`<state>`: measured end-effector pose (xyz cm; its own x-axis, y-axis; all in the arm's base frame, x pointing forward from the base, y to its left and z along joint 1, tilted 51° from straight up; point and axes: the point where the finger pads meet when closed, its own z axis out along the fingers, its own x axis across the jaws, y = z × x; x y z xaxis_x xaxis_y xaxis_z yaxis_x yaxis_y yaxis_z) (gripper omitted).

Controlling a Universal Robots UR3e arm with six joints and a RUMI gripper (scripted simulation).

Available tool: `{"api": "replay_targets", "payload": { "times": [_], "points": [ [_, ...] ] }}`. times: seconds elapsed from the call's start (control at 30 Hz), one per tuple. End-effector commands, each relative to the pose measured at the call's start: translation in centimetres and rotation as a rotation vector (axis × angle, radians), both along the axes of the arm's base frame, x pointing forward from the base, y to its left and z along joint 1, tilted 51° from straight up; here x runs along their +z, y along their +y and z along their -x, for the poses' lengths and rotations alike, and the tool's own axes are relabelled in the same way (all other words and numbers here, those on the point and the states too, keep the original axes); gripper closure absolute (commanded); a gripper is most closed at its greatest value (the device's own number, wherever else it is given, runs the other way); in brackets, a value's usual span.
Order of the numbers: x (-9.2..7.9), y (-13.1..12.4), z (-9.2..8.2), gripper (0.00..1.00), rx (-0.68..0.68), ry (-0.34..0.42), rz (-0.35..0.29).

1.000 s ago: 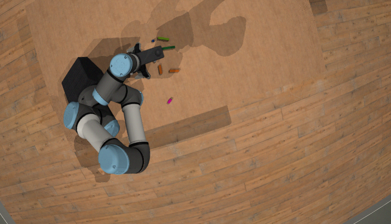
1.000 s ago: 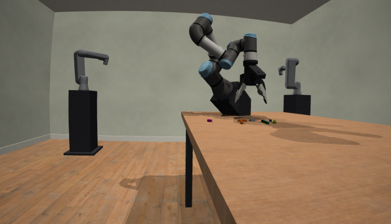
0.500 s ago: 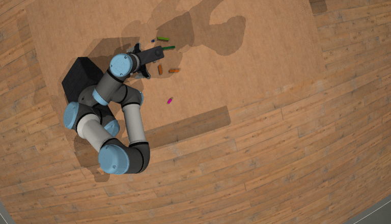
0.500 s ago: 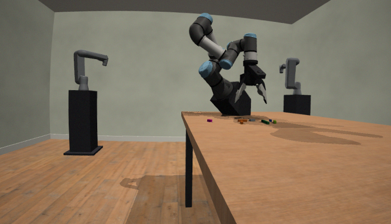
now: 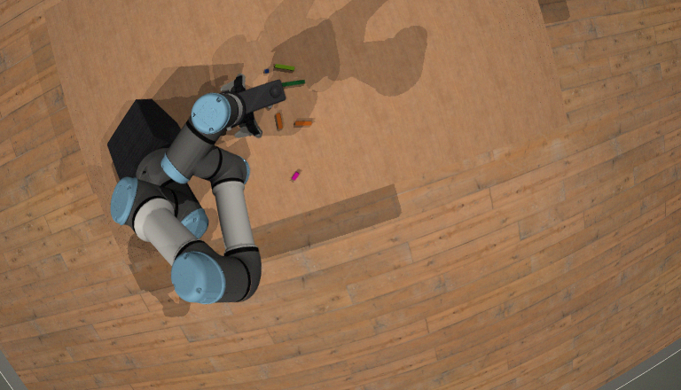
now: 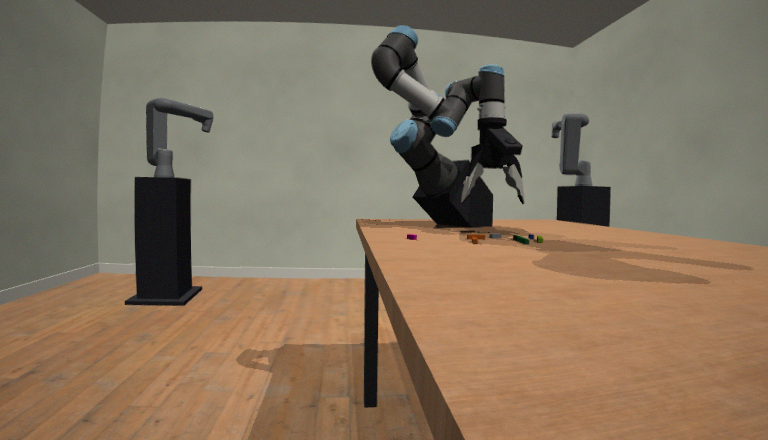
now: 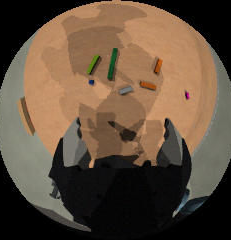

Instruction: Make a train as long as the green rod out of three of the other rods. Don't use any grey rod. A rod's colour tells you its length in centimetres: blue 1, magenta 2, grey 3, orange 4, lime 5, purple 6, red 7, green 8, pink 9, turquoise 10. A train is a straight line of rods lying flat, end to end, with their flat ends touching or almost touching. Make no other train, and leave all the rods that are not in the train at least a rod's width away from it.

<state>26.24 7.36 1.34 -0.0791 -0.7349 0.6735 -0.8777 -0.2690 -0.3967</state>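
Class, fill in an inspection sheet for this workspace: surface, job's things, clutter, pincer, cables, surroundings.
Surface: wooden table, arm shadows across it
Job's things: green rod, lime rod, blue rod, magenta rod, two orange rods, grey rod (barred); all separate, no train
Clutter: nothing seen
Pincer: open, above the table
Cables: nothing seen
Surroundings: two grey arms on black pedestals, plank floor

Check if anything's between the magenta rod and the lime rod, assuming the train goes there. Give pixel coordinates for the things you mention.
Yes: the green rod (image 5: 296,83) (image 6: 521,239) (image 7: 113,64) lies across the straight line from the magenta rod (image 5: 295,175) (image 6: 411,236) (image 7: 187,95) to the lime rod (image 5: 285,67) (image 6: 539,239) (image 7: 93,65). Lifting over it looks workable.
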Motion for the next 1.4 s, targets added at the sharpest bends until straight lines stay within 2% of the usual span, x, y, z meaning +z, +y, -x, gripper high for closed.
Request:
{"api": "replay_targets", "payload": {
  "times": [0.0,0.37,0.57,0.77,0.83,0.9,1.37],
  "points": [
    [0.1,0.1,0.0,0.0,0.001,-0.003,-0.001],
    [0.0,0.3,-0.2,0.0,0.024,0.02,0.017],
    [-0.2,1.2,-1.1,0.0,0.128,0.124,0.095],
    [-0.3,1.8,-1.6,0.0,0.194,0.192,0.146],
    [-0.3,1.8,-1.6,0.0,0.194,0.192,0.146],
    [-0.4,2.2,-1.9,0.0,0.239,0.237,0.18],
    [-0.8,3.4,-3.0,0.0,0.39,0.387,0.295]
  ]
}}
